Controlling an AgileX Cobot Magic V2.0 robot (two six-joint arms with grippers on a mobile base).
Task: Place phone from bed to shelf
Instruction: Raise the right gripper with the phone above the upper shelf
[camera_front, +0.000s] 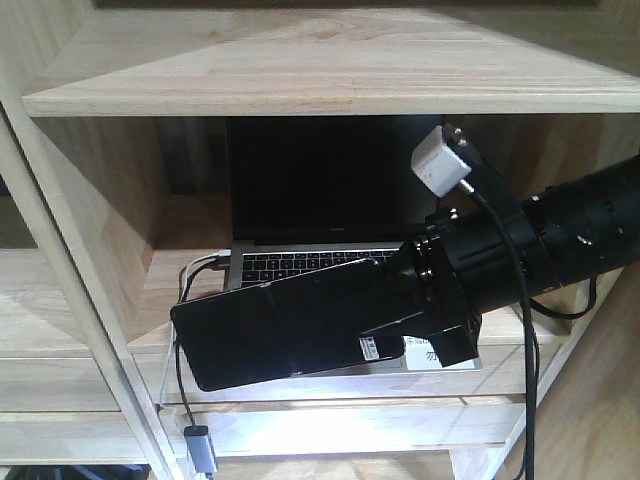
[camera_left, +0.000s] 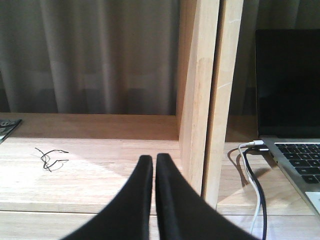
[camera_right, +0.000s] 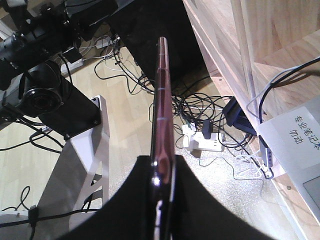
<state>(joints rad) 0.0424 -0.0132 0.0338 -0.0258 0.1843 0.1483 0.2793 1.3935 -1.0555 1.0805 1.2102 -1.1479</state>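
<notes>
Only the front view is giving you the phone (camera_front: 285, 330) broadside, hanging before the shelf (camera_front: 330, 95) and laptop (camera_front: 320, 180). The right wrist view is showing its pinkish edge, with the right gripper (camera_right: 162, 172) pinching it and covering its near end. The left gripper (camera_left: 153, 160) is holding its fingers pressed together.

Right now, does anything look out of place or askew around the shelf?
The phone sits tilted, clamped in the right tool in front of the shelf, apparently not resting on any board. Cables from the laptop spill over the front edge.
</notes>
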